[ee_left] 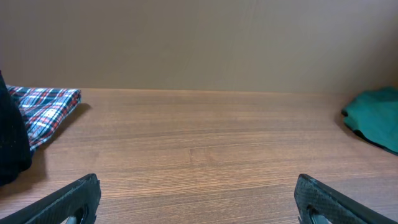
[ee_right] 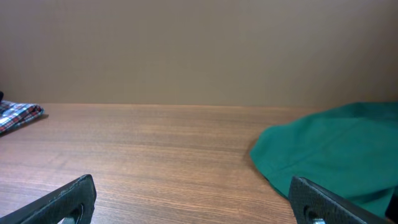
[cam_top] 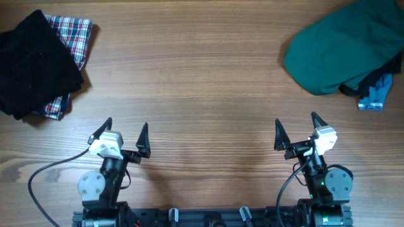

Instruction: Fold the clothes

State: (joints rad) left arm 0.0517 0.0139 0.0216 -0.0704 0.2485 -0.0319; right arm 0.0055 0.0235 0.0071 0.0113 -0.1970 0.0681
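The clothes [cam_top: 341,50], a large dark-green garment, lie bunched at the table's far right; in the right wrist view the clothes [ee_right: 329,155] fill the right side, and the left wrist view catches only an edge of the clothes [ee_left: 376,118]. My left gripper [cam_top: 126,135] rests open near the front left, nothing between its fingers [ee_left: 71,199]. My right gripper [cam_top: 297,129] stands open near the front right, well short of the garment, its fingers [ee_right: 323,199] empty.
A black knitted garment [cam_top: 35,63] lies on a red-blue plaid cloth [cam_top: 76,34] at the far left. A light-blue piece [cam_top: 374,98] pokes out beside the green garment. Bare wooden table [cam_top: 202,88] stretches between the piles.
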